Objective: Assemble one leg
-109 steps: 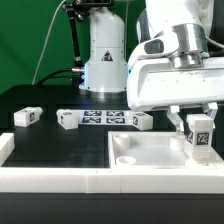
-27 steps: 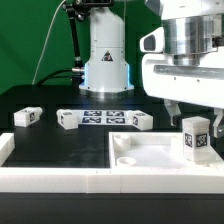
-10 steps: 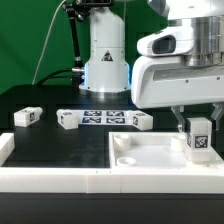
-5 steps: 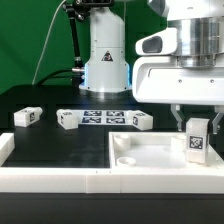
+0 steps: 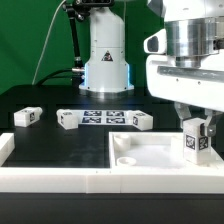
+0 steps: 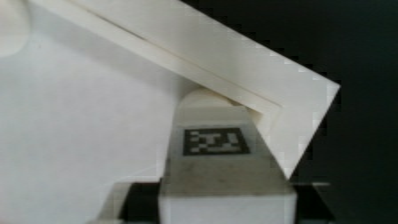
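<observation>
A white leg with a black-and-white tag stands upright at the near right corner of the large white square panel. My gripper is shut on its top, the fingers on either side. In the wrist view the leg runs from between my dark fingertips down to the panel's corner; its foot is in the corner recess. Three more legs lie on the black table: one at the exterior view's left, one beside the marker board, one behind the panel.
The marker board lies flat between two of the loose legs. A white raised rim runs along the table's front and left. The robot's base stands behind, before a green backdrop.
The wrist has turned about the upright leg across the earlier frames; the leg stays at the panel's right corner, its tag shifting slightly. The loose legs have not moved.
</observation>
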`<state>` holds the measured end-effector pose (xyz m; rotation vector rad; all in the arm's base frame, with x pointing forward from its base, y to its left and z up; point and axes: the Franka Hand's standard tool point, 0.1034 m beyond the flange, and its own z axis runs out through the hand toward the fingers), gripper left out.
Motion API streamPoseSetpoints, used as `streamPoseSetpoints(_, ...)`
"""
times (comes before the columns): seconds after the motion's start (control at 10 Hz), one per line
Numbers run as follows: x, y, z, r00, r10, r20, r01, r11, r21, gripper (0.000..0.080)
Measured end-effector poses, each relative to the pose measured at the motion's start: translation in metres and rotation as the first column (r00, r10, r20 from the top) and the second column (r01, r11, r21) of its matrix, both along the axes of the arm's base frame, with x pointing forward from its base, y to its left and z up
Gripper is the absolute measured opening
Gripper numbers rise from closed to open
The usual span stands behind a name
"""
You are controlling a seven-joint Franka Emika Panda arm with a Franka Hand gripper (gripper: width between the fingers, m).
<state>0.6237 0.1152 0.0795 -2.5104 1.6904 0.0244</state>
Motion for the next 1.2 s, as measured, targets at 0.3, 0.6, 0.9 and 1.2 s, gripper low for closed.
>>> streamPoseSetpoints(0.3, -0.0001, 0.0003, -0.0001, 0.984, -0.178, -0.022, 0.178, 0.984, 0.019, 0.0292)
streamPoseSetpoints(0.6, -0.0003, 0.0012, -0.0002, 0.993, -0.118, -0.015, 0.118, 0.993, 0.018, 0.0599)
streamPoseSetpoints(0.9, -0.0018, 0.0016, -0.0011, 0.981, 0.194, 0.013, -0.194, 0.981, -0.005, 0.0647)
streamPoseSetpoints(1.2, -0.0032, 0.0045, -0.0028, 0.850, 0.526, 0.031, -0.524, 0.850, -0.048, 0.0649)
